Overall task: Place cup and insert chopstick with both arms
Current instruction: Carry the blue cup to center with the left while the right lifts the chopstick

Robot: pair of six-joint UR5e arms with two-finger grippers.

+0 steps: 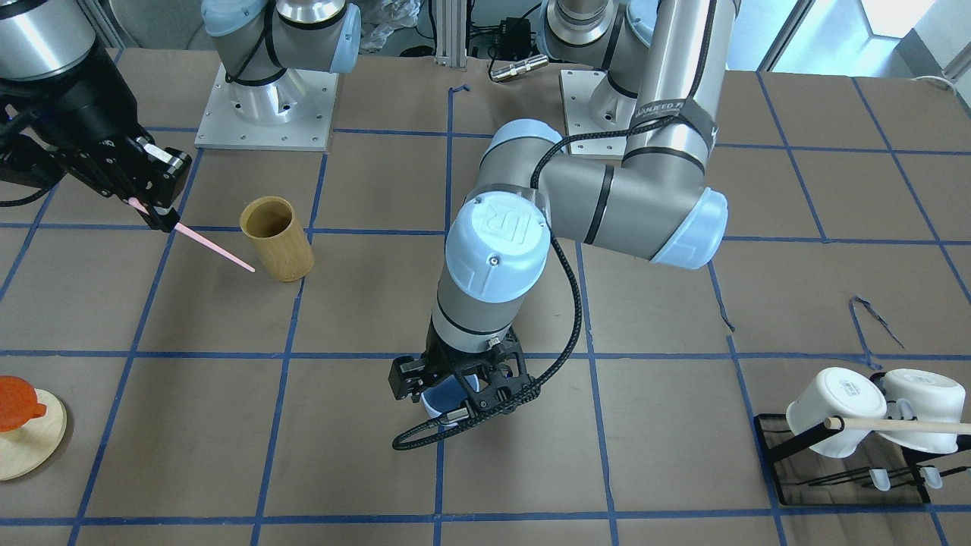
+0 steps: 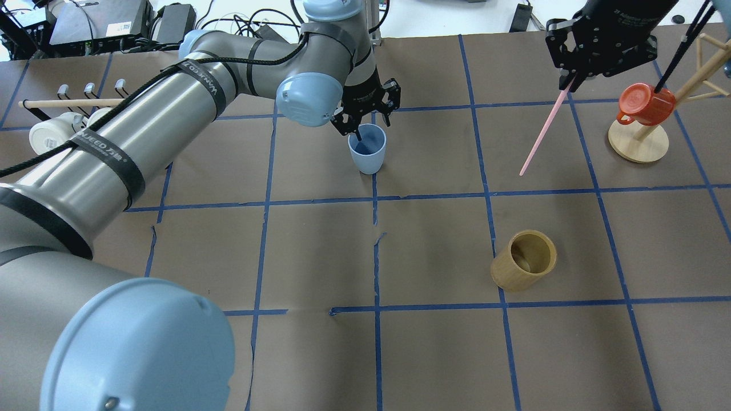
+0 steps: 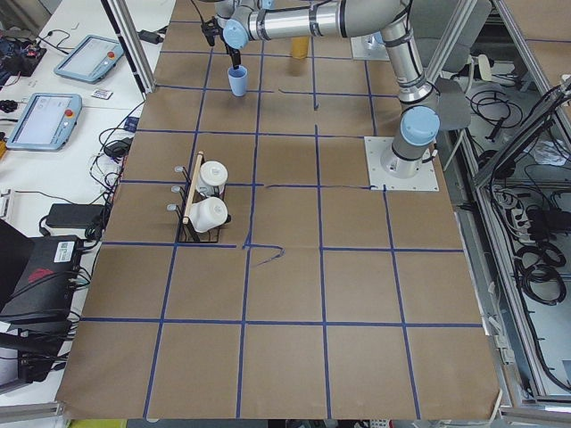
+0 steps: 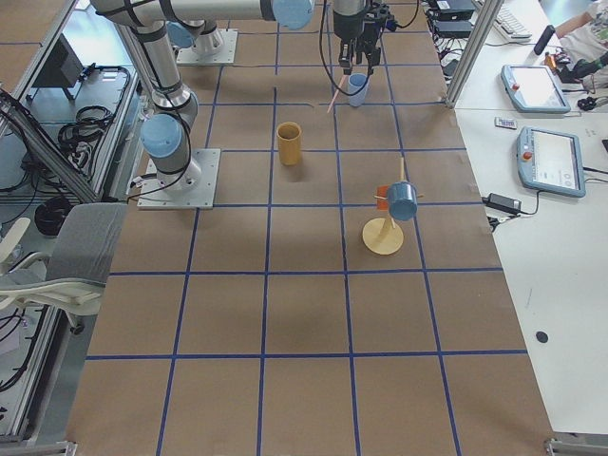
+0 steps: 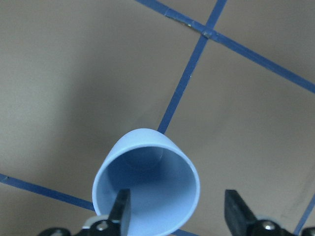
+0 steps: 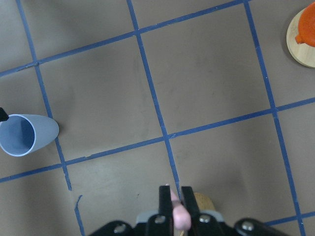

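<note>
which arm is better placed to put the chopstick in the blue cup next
Right. The right gripper is shut on the thin pink chopstick, tip angled down. The left gripper is open astride the rim of the upright light blue plastic cup, holds nothing, and probably must clear first.

blue cup mostly behind left gripper

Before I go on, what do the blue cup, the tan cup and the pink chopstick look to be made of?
The blue cup looks like plastic: smooth and matte, even colour, thin rim. The tan cup looks like wood or bamboo: thick wall, darker inside. The pink chopstick is probably plastic, uniform pink; too thin to be sure.
</note>
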